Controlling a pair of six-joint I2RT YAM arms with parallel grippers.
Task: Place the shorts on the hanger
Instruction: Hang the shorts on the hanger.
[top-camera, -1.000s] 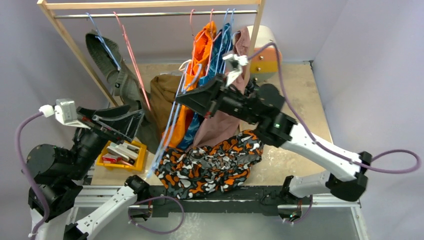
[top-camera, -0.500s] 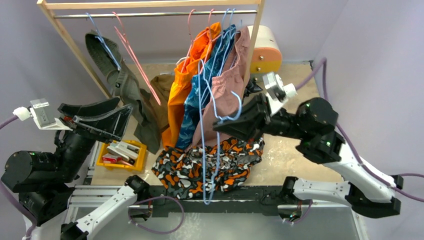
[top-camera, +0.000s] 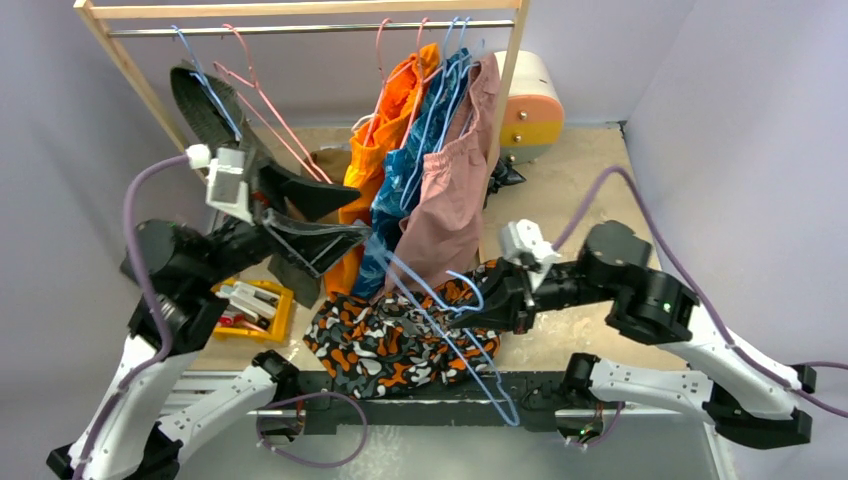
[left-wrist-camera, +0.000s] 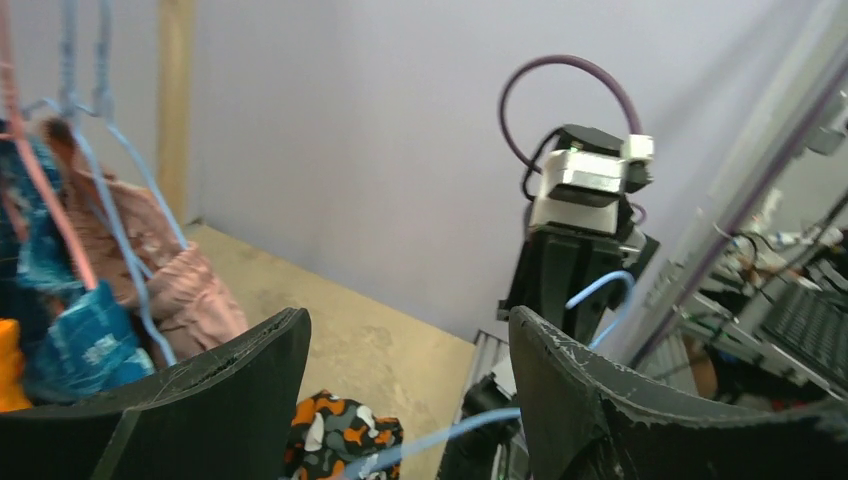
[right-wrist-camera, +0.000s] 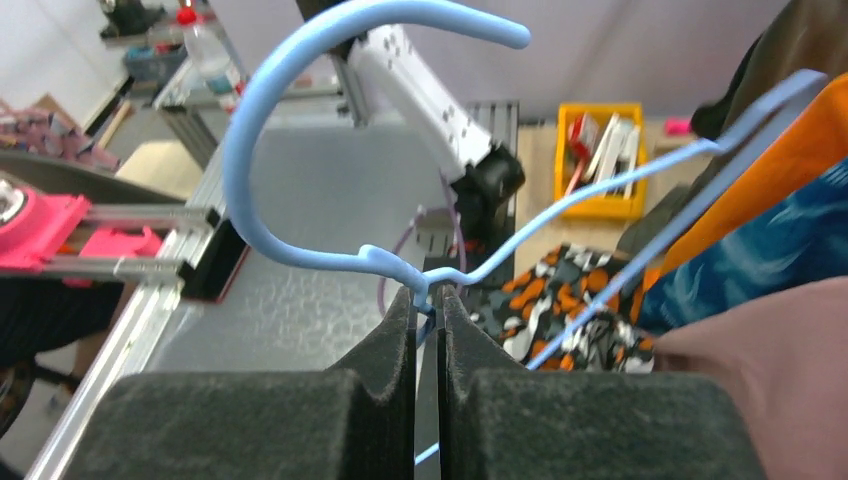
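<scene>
The thin light-blue wire hanger (right-wrist-camera: 228, 170) is pinched at its neck by the right gripper (right-wrist-camera: 428, 300), above the soft camouflage-print fabric shorts (top-camera: 390, 345) heaped at the table's (top-camera: 585, 200) near edge. The left gripper (left-wrist-camera: 408, 330) is spread wide, empty. Limp, light cloth is probably best taken at the waistband.
</scene>
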